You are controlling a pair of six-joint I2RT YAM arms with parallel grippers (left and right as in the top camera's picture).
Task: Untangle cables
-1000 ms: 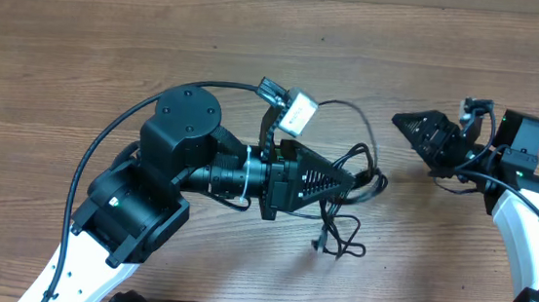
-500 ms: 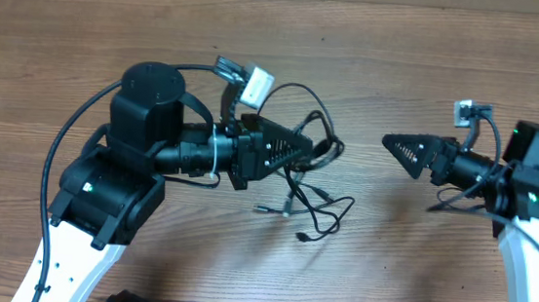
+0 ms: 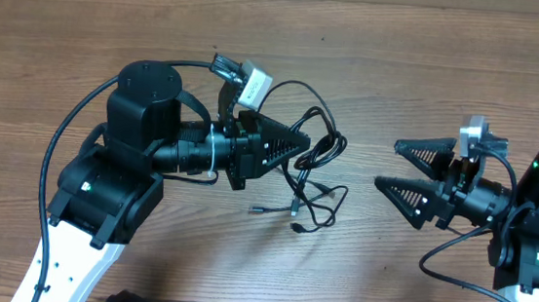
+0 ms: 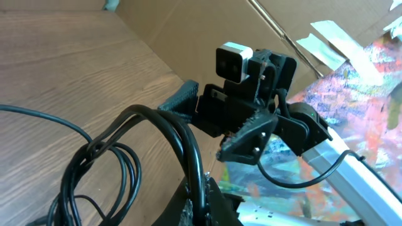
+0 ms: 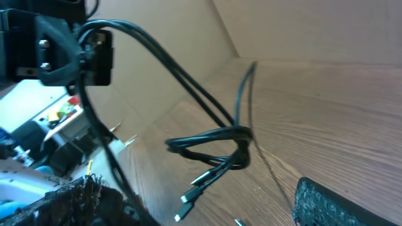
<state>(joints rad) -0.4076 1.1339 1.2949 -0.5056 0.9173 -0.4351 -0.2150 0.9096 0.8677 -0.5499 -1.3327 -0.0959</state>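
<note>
Left tool: the left tool [image 3: 300, 141] is pinched shut on the thin black cables with small metal-tipped plugs [image 3: 320, 151]. Its own wrist view shows the cables [image 4: 154, 116] arching straight out of the tip.
Right tool: the right tool [image 3: 387, 164] has its jaws spread wide with nothing in them, tips aimed at the bundle.
Where the cables are: about mid brown wood-grain worktop [image 3: 453, 69], between the two tools. They touch the left tool, and they're near the right tool but clearly apart from it.
The clump: there's a tight knot just past the left tip, easiest to see from the right wrist [image 5: 217, 135], and it looks lifted off the wood. The loose ends with the plugs trail from it back toward the robot. Can't say for sure if the plugs rest on the worktop or just hang close to it.
Long axis: the strands run from a far loop, through the clump, down to the plugs. That's roughly crosswise to the line joining the two tools, so the open jaws would meet them side-on.
Which way from the right tool: straight ahead of its tips, to the robot's left, about level with it.
Nearer arm: left is already holding, so right is the free one, and my guess is it goes in.
Watch out: the strands sit bunched together, so it'd be easy to grab several at once.
</note>
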